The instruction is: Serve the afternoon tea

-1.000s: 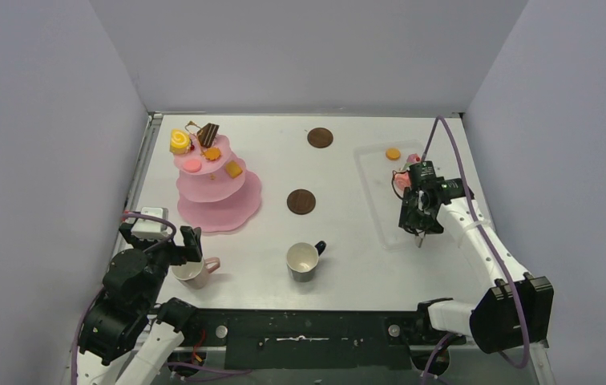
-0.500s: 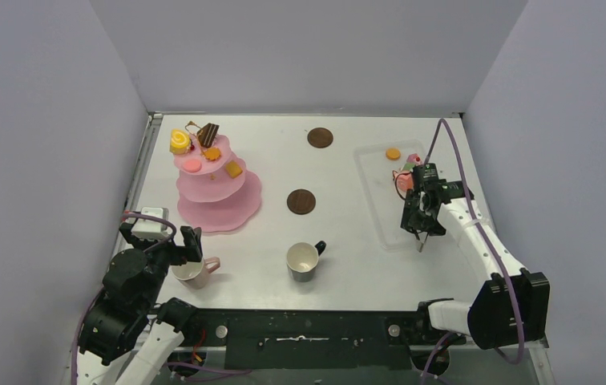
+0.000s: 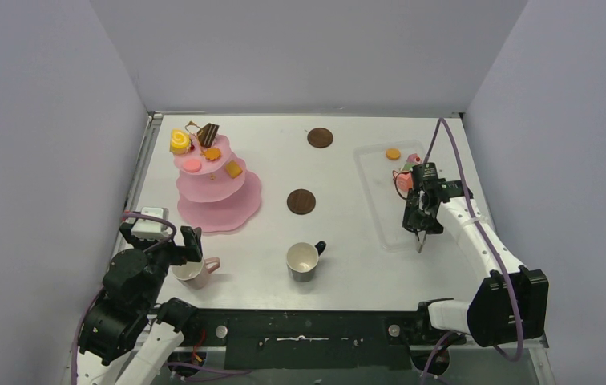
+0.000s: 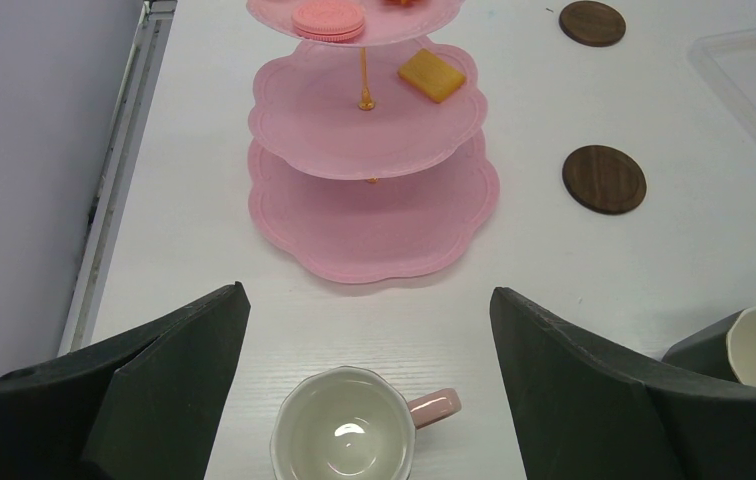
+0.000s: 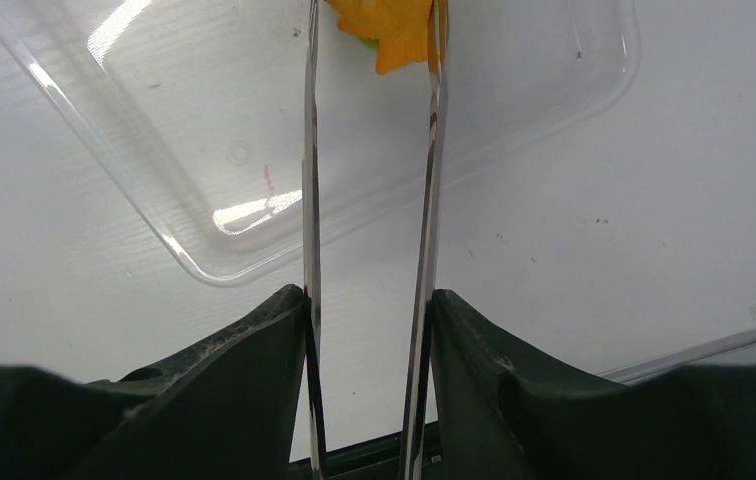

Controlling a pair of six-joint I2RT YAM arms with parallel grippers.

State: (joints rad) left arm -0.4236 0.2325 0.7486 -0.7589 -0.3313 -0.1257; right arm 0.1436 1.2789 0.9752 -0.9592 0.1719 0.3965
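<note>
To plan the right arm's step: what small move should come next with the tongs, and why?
Probably close the tongs slightly more: the right gripper holds them, their tips flank an orange pastry in the clear tray, with a gap seemingly on one side.

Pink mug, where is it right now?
Top view: the pink mug stands near left on the table, below the open left gripper, black mug to its right, pink stand behind it.

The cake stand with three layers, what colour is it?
Pink all over. The cake stand shows best in the left wrist view.
</note>
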